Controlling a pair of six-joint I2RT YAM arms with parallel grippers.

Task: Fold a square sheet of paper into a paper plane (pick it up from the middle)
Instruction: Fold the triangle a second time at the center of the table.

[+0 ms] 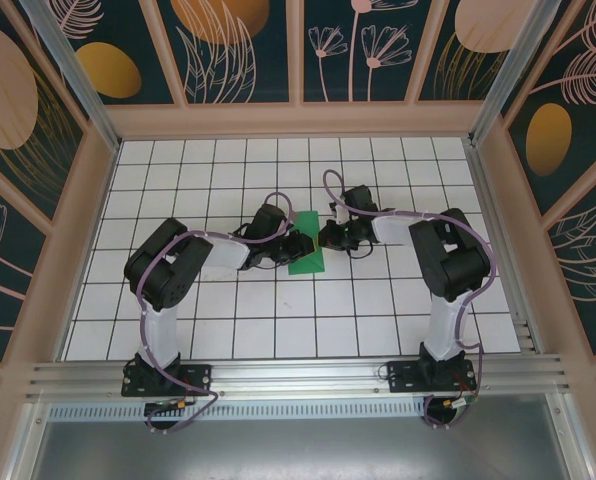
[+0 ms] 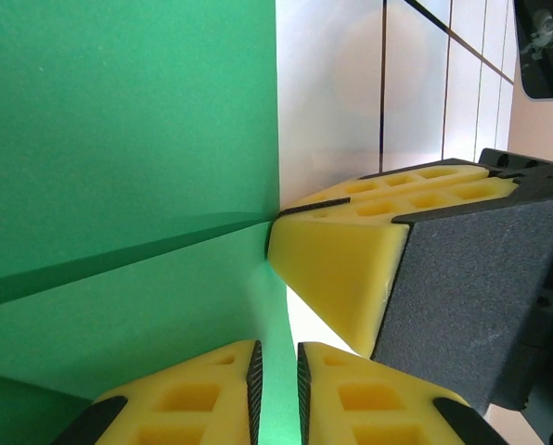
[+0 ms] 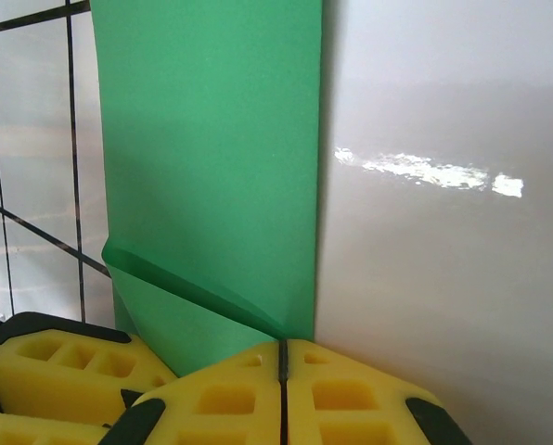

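The square sheet of paper lies mid-surface, folded into a strip with its long axis running near–far. The left pincer reaches over it from the left, its pads nearly together — whether it grips I cannot tell. The right pincer, fully closed, touches the strip's right edge at a raised crease.

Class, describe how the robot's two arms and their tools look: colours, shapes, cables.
The left arm and right arm have bulky black joints, white links and looping purple cables. The left tool and right tool carry yellow wedge-shaped fingers with square pockets and black pads.
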